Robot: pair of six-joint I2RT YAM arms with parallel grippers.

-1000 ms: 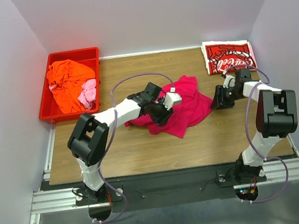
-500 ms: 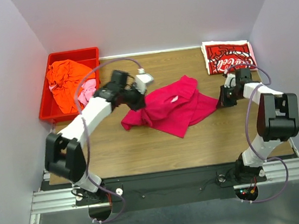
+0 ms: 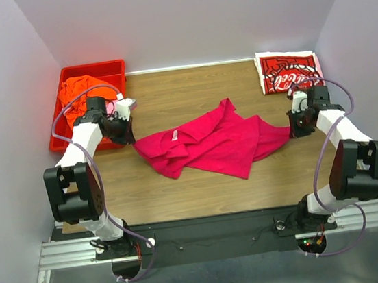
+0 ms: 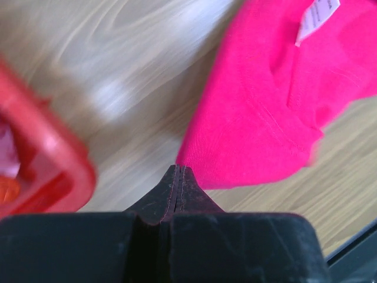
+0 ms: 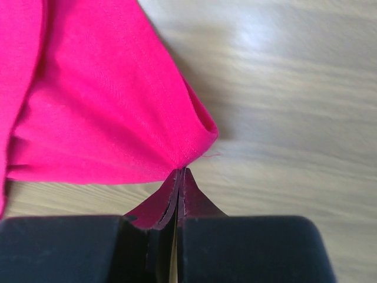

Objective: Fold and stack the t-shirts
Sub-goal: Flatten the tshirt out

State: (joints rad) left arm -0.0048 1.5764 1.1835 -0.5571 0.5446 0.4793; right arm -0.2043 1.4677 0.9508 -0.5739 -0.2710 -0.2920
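Both my left gripper (image 4: 178,172) and right gripper (image 5: 181,172) are pinched tight on thin corners of the magenta shirt (image 3: 209,139) spread mid-table, so one hard pull outward could slip a corner free

A red bin (image 3: 90,66) sits at the far left corner of the wooden worktop (image 3: 189,86), pale walls (image 3: 187,17) close in three sides, and a metal rail (image 3: 214,231) runs along the near edge.
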